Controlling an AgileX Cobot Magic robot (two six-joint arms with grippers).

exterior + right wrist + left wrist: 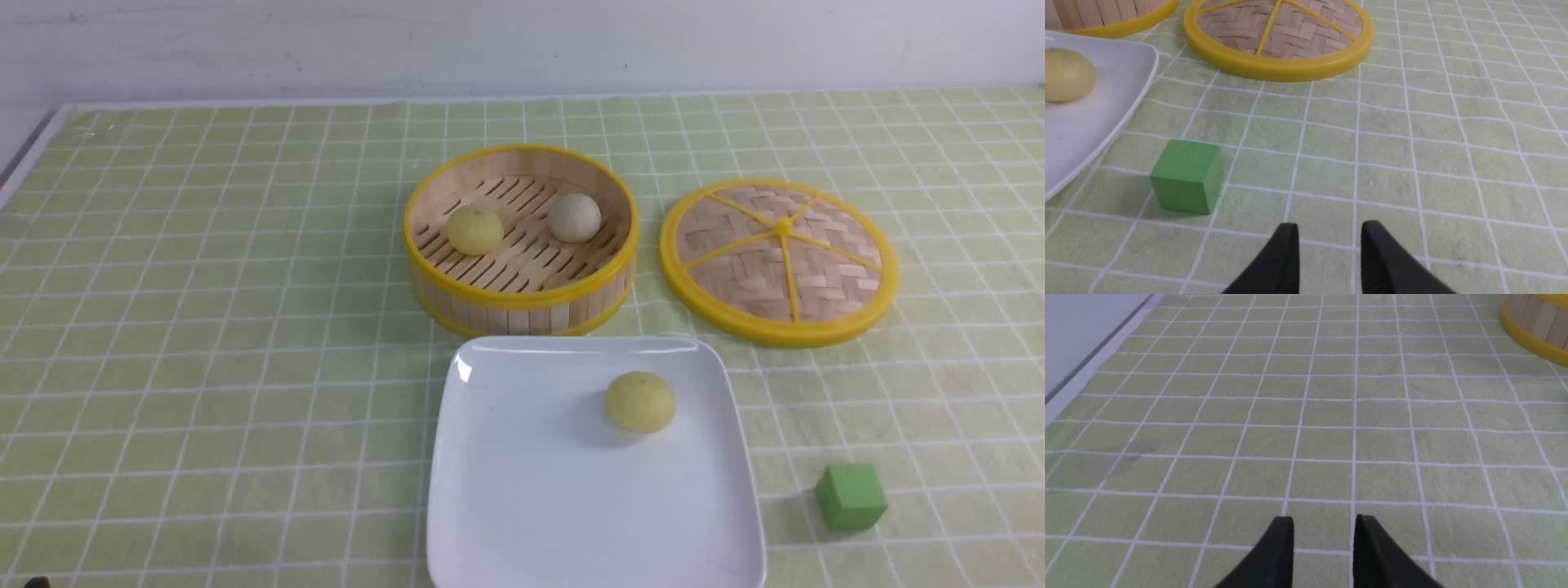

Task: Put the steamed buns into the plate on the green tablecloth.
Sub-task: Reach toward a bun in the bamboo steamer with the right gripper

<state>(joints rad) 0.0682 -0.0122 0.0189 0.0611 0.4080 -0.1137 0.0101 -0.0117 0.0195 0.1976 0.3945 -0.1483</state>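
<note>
One pale yellow steamed bun (640, 401) (1067, 74) lies on the white square plate (522, 506) (1094, 122), which rests on the green tablecloth (204, 343). Another yellow bun (475, 229) and a greyish-beige bun (574, 217) sit inside the bamboo steamer (521, 300). Neither arm shows in the front view. My left gripper (1325, 517) hangs open over bare cloth, away from the steamer's wall (1535, 330). Just as empty, my right gripper (1330, 223) stands open over the cloth, short of the green cube.
The woven steamer lid (778, 261) (1278, 36) lies flat to the right of the steamer. A green cube (851, 496) (1188, 176) sits right of the plate. The cloth's left edge and a grey strip (1090, 355) run beside the left arm.
</note>
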